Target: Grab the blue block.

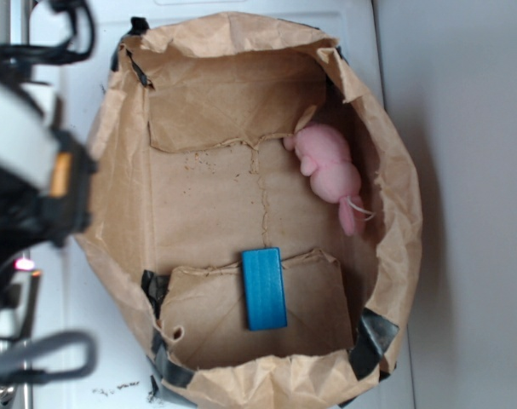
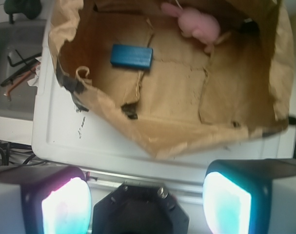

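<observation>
The gripper [image 2: 146,197] has its jaws spread wide and holds nothing; it hangs outside the bag [image 2: 152,141], over the white table [image 2: 65,141]. The blue block [image 1: 264,288] lies flat on the bag floor, well apart from the pink toy [image 1: 328,170]. The approach is only starting, I think: next the gripper must travel over the rim and descend onto the block.
</observation>
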`<act>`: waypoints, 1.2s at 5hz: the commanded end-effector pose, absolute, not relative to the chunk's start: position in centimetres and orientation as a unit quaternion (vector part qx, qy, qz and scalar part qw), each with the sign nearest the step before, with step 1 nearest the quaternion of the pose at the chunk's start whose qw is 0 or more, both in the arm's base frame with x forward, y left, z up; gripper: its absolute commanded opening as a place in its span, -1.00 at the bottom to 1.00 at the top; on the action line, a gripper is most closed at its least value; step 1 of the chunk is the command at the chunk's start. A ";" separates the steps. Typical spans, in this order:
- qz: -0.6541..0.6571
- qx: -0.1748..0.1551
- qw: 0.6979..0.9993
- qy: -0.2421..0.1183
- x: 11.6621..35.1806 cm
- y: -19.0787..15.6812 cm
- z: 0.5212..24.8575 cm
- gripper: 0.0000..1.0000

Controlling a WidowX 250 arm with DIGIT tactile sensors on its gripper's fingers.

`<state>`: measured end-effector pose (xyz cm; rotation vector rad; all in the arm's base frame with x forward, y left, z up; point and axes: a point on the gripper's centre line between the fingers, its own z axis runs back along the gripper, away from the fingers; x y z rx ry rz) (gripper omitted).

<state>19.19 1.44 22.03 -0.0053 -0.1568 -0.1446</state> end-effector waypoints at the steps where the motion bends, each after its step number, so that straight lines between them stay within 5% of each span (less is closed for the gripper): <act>1: -0.192 0.041 0.973 -0.124 25.0 3.5 19.9 1.00; 2: -0.251 0.088 0.957 -0.115 27.4 3.0 18.5 1.00; 4: -0.357 0.083 0.925 -0.098 29.9 -0.1 14.6 1.00; 5: -0.420 0.028 0.902 -0.097 30.4 -3.0 12.7 1.00; 6: -0.467 0.056 0.879 -0.074 30.7 -5.9 10.4 1.00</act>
